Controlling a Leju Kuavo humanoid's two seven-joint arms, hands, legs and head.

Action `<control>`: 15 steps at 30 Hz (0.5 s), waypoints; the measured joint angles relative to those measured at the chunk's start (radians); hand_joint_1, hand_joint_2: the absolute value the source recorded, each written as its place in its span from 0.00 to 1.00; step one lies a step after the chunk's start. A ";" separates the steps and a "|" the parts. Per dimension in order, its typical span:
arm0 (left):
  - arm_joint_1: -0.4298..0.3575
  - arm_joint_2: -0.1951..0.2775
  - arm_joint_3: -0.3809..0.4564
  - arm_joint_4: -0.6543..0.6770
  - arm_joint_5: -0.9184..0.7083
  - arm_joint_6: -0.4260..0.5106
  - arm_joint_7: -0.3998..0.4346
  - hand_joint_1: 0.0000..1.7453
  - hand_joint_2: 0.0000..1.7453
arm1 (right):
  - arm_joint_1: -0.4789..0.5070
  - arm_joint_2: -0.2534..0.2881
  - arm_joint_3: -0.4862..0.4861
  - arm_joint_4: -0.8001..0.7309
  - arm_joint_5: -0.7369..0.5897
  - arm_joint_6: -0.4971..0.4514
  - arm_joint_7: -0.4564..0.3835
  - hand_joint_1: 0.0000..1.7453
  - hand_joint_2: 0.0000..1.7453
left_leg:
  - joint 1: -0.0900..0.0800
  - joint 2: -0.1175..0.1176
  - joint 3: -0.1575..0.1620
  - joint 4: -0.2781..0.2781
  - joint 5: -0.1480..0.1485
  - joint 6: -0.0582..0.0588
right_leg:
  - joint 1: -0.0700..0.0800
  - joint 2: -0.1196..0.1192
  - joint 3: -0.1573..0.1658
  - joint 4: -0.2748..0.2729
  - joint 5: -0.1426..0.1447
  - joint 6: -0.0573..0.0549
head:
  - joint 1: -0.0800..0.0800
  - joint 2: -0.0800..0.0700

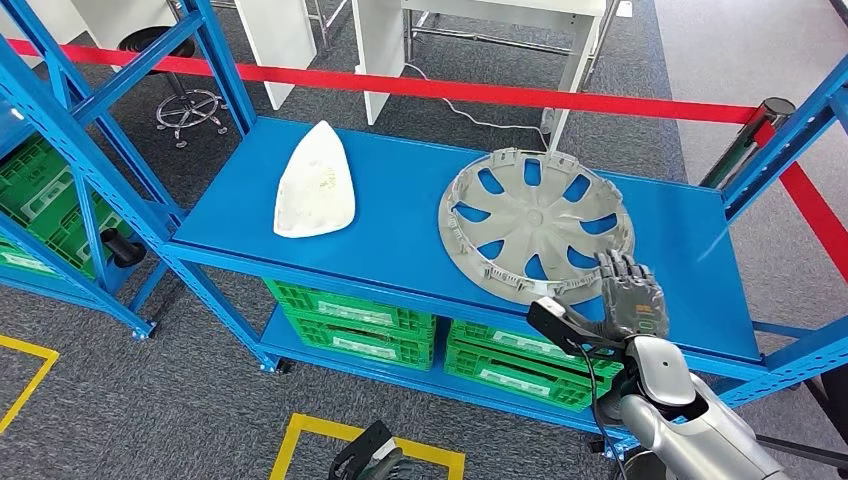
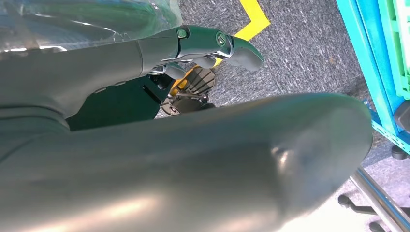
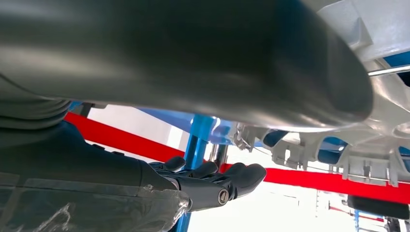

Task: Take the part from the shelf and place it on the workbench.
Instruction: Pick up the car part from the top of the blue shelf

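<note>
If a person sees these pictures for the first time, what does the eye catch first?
The round grey plastic wheel cover lies flat on the bright blue metal shelf, on its right part, with the robot's right hand open at its near edge. Left of it lies a white iron-shaped shell.

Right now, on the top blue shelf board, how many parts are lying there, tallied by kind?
Grey wheel cover: 1, with the right hand at its near edge
White shell-shaped part: 1
Total: 2 parts on the blue shelf
</note>
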 joint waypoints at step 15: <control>0.004 0.000 0.000 0.000 0.002 0.003 -0.001 0.00 0.00 | 0.014 0.002 -0.008 0.000 -0.040 0.039 0.025 0.00 1.00 | 0.000 0.000 0.001 0.000 0.000 0.000 | 0.000 0.000 0.001 0.000 0.000 0.000 | 0.000 0.000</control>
